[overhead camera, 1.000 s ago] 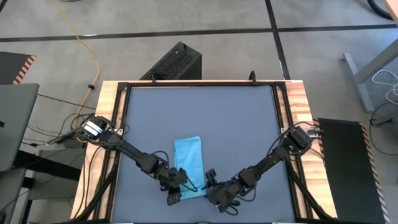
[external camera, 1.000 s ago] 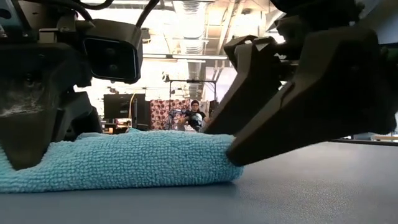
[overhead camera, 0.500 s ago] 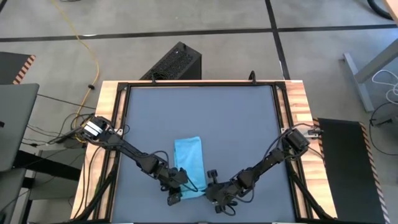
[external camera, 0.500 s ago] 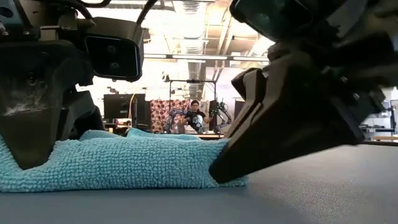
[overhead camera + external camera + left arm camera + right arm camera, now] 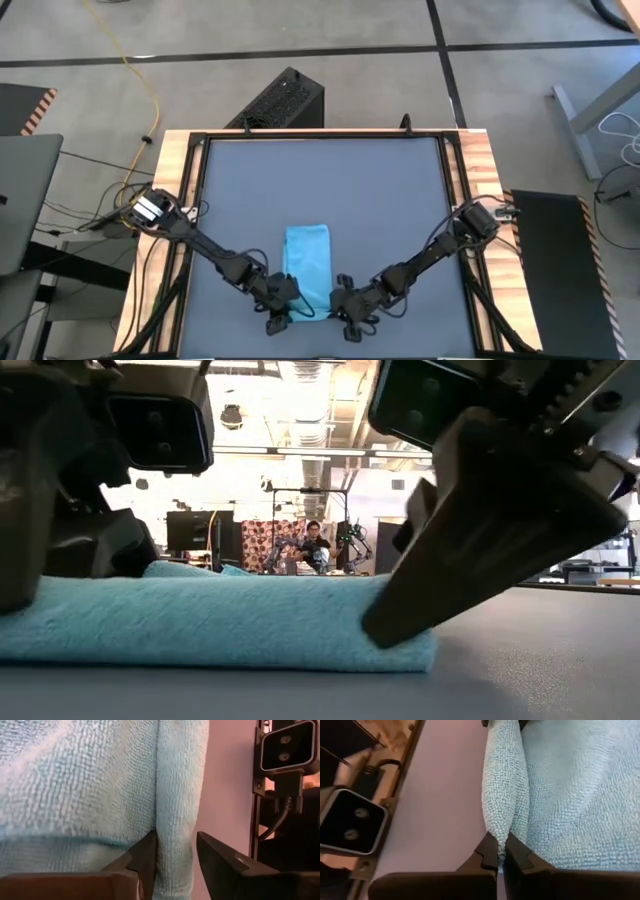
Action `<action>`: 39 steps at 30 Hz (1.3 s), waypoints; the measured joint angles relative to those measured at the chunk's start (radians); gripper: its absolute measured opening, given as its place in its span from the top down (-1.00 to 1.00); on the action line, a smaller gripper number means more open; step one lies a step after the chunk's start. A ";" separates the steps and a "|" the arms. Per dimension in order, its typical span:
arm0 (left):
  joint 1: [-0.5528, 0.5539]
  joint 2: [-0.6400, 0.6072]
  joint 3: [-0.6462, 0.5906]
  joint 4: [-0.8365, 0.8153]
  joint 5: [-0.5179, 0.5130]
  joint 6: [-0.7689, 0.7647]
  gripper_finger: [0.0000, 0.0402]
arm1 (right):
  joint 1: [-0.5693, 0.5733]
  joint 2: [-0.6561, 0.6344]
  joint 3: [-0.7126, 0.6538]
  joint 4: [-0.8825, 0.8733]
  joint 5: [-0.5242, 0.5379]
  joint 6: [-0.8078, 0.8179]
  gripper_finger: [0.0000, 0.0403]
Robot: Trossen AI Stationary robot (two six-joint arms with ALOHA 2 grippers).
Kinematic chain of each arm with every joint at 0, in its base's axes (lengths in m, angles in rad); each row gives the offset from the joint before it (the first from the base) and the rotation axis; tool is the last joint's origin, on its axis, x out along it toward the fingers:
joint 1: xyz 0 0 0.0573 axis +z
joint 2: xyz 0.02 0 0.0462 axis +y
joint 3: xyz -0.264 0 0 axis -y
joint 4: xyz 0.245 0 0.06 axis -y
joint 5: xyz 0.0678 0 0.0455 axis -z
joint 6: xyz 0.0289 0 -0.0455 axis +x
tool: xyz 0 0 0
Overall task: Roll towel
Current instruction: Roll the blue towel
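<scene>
L gripper (image 5: 290, 312) opens around towel (image 5: 308, 262) near-edge fold | R gripper (image 5: 342, 308) pinched on same edge | you've both at towel's near end

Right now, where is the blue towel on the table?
In the high view the towel lies lengthwise near the table's near edge, slightly left of centre, with the left gripper and right gripper at its near end's two corners.

I see towel (image 5: 307, 262) on table (image 5: 380, 190), near front edge, left of centre | left gripper (image 5: 283, 312) at towel's front-left corner | right gripper (image 5: 345, 309) at front-right corner | person (image 5: 316, 546) far behind table.
</scene>
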 joint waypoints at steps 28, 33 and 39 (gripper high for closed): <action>-0.051 -0.002 0.000 0.055 0.043 0.062 0.34 | -0.041 -0.041 -0.190 0.313 -0.084 0.452 0.87; -0.047 -0.002 0.000 0.054 0.076 0.062 0.34 | -0.041 -0.042 -0.190 0.293 -0.086 0.555 0.87; -0.033 -0.003 -0.001 0.055 0.126 0.070 0.34 | -0.041 -0.042 -0.189 0.211 -0.146 0.650 0.87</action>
